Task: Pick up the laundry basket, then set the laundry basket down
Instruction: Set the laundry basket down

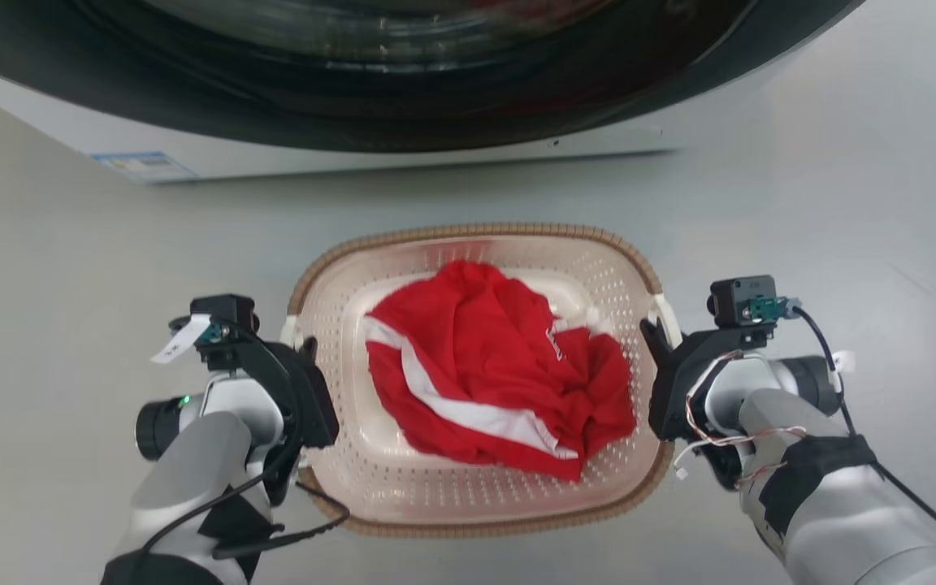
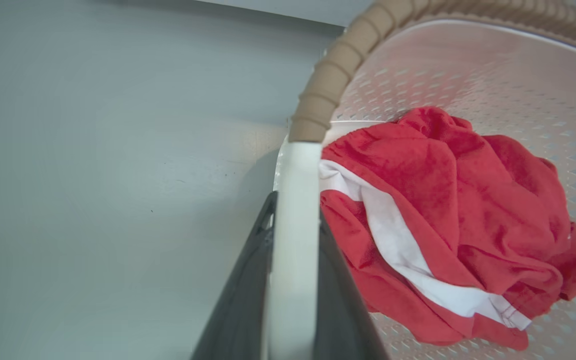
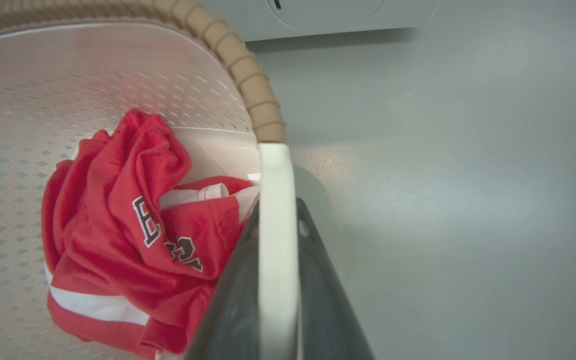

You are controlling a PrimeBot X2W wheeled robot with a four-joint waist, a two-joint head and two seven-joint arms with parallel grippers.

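The laundry basket (image 1: 476, 232) is cream-white and perforated with a brown woven-look rim, and it sits in the middle of the head view. A crumpled red and white garment (image 1: 500, 366) lies inside it. My left gripper (image 1: 303, 345) is shut on the basket's white left handle (image 2: 295, 165), which runs between the two dark fingers. My right gripper (image 1: 653, 329) is shut on the white right handle (image 3: 275, 170) in the same way. I cannot tell whether the basket rests on the floor or hangs just above it.
The washing machine (image 1: 354, 73), with its dark round door and white base, stands just beyond the basket across the top of the head view. Smooth grey floor (image 1: 842, 203) spreads to both sides. Loose cables run along both forearms.
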